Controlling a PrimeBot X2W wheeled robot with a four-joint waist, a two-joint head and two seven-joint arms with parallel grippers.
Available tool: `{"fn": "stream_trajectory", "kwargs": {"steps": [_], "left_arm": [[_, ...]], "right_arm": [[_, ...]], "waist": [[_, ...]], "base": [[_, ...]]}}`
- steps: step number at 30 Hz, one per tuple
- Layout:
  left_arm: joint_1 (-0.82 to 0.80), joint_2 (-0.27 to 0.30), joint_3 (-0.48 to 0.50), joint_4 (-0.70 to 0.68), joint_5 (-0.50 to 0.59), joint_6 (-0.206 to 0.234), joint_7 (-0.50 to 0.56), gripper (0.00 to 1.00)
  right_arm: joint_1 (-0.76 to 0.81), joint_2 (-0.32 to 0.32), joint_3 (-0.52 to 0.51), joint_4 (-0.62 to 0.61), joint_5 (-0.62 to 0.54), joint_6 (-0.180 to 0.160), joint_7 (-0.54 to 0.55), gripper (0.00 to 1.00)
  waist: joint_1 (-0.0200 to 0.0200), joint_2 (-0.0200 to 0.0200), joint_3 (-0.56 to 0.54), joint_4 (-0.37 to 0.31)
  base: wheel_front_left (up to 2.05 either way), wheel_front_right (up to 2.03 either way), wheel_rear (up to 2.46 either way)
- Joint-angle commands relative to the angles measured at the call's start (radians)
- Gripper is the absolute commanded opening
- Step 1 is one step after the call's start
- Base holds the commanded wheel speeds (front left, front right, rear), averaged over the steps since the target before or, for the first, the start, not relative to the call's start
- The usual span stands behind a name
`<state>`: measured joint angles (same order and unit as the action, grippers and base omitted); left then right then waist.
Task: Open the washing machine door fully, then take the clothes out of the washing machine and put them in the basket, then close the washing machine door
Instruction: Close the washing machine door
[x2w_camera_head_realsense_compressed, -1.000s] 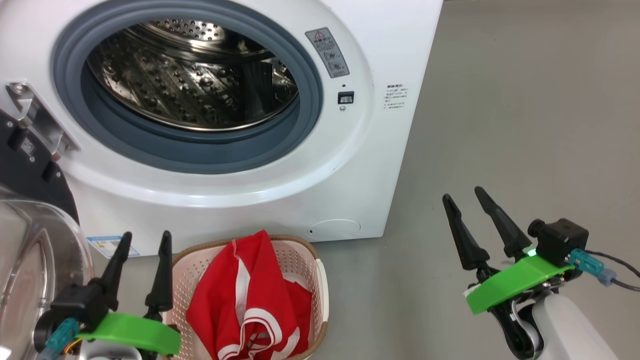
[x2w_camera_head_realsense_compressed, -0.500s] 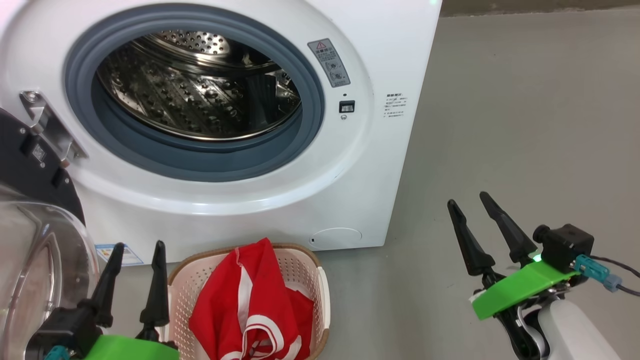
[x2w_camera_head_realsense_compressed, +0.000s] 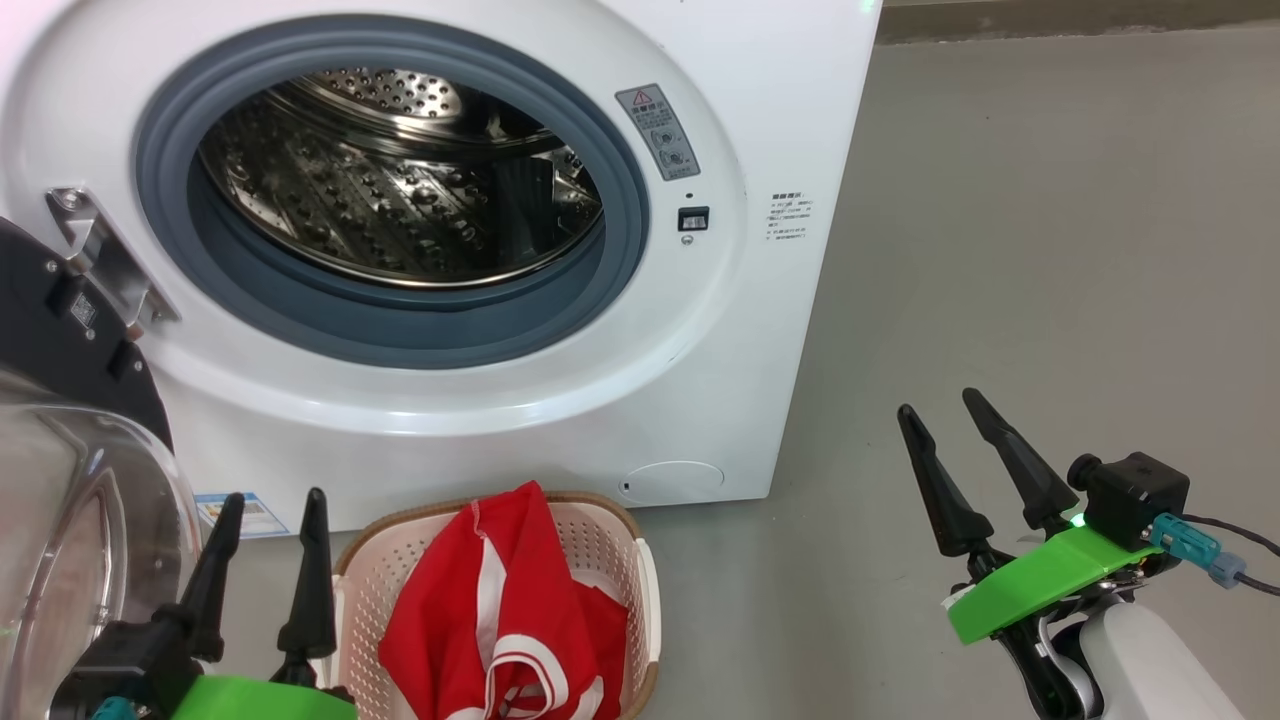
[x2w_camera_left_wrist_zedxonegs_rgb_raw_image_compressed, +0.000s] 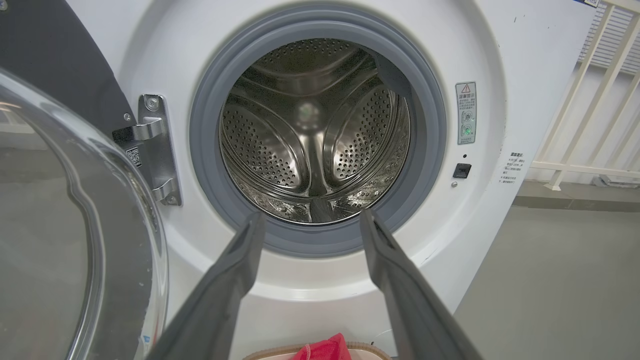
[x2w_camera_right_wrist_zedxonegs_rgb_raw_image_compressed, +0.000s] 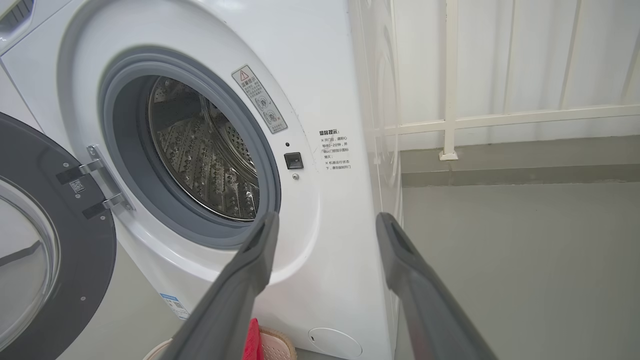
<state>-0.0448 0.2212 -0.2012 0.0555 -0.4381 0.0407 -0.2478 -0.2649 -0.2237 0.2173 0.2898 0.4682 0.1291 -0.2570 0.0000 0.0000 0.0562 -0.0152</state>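
left pincer (x2w_camera_head_realsense_compressed: 275, 495) and right pincer (x2w_camera_head_realsense_compressed: 938, 400) are hanging wide, empty; clothes (x2w_camera_head_realsense_compressed: 500, 610) are lying in the basket (x2w_camera_head_realsense_compressed: 610, 505), drum (x2w_camera_head_realsense_compressed: 400, 210) is looking bare, washing machine door (x2w_camera_head_realsense_compressed: 60, 340) is standing open, awaiting closing

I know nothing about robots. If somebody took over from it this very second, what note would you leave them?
Left tool: open, empty, low between the door and the basket.
Right tool: open, empty, above the floor, right of the washer.
Door: swung wide open on the washer's left.
Clothes: red and white, in the basket in front of the washer. The drum looks empty.
Done: door opened, clothes moved.
Left: close the door.
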Motion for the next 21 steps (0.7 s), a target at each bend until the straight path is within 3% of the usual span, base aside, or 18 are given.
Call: {"fn": "stream_trajectory", "kwargs": {"steps": [1, 21], "left_arm": [[-0.015, 0.018, 0.04, -0.019, -0.003, 0.01, -0.01, 1.0], [-0.014, 0.019, 0.042, -0.011, 0.001, 0.003, -0.013, 1.0]], "right_arm": [[-0.001, -0.008, 0.022, -0.027, -0.01, 0.002, -0.005, 1.0], [0.0, -0.005, 0.023, -0.021, -0.015, 0.002, -0.005, 1.0]], "waist": [[0.0, 0.0, 0.0, 0.0], [0.0, 0.0, -0.003, -0.002]], "base": [[0.0, 0.0, 0.0], [0.0, 0.0, 0.0]]}}
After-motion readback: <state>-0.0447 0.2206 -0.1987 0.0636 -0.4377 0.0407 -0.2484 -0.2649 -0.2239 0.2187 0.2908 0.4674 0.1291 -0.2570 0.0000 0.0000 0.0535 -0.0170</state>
